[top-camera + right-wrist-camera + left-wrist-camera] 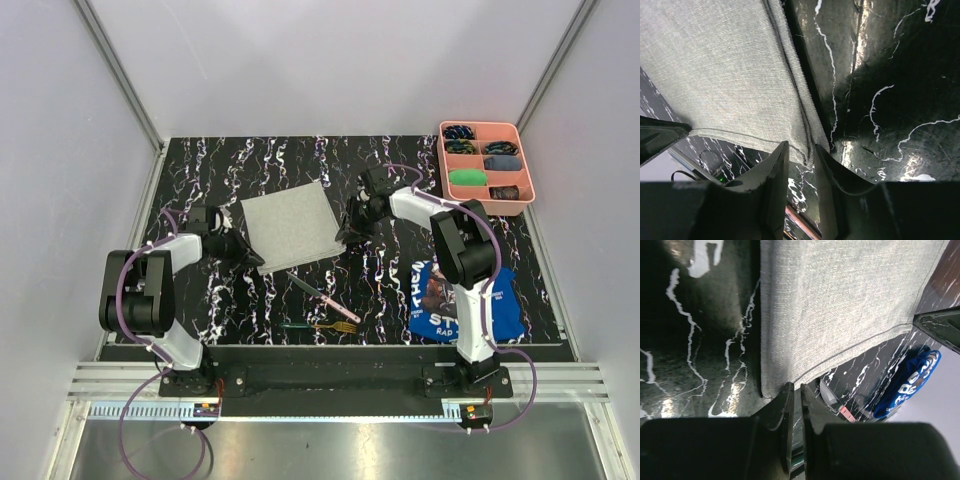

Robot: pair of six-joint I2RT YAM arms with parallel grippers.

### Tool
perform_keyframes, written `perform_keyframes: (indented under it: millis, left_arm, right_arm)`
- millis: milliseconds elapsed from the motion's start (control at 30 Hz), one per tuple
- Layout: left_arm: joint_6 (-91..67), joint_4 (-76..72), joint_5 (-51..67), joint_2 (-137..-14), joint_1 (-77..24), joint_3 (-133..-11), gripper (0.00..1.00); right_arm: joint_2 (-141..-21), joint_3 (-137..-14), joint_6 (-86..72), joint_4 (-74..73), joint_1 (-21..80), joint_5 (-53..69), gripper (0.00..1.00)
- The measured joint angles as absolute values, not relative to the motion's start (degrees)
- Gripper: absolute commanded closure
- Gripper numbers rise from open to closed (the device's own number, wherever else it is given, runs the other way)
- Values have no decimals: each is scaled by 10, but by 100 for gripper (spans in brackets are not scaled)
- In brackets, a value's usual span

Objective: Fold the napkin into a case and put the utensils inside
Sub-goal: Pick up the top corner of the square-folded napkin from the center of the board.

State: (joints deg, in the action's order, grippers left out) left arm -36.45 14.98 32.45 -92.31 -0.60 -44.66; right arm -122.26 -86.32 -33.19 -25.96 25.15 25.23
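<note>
Where the black marbled table [392, 282] spreads before the two arms, the napkin [290, 228] lies flat near its middle, a plain light grey square turned slightly askew, finely woven and hemmed at the edge; the blue printed cloth [465, 300] lies by the right arm and the pink tray [480, 125] sits at the far right; the left gripper [253, 259], its jaws at a thin slit, sits at the napkin's near-left corner, though I cannot tell whether cloth is pinched; the right gripper [801, 150], jaws partly apart, straddles the right corner; the knife [325, 298] and fork [320, 326] lie just before the napkin's near edge.
</note>
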Motion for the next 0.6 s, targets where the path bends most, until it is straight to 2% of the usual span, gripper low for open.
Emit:
perform_keyframes:
  millis: [233,367,600]
  left_arm:
    - [-362,150,314,-923,-5,-446,86]
    - [-362,150,306,-921,-4,-445,85]
    - [-362,150,296,-919,-4,-444,85]
  right_arm:
    - [-1229,-862,-330,-258,252,251,73]
    - [-1229,-860,-330,-254,254,251,69]
    - [-1229,-854,-330,-249,255,250,70]
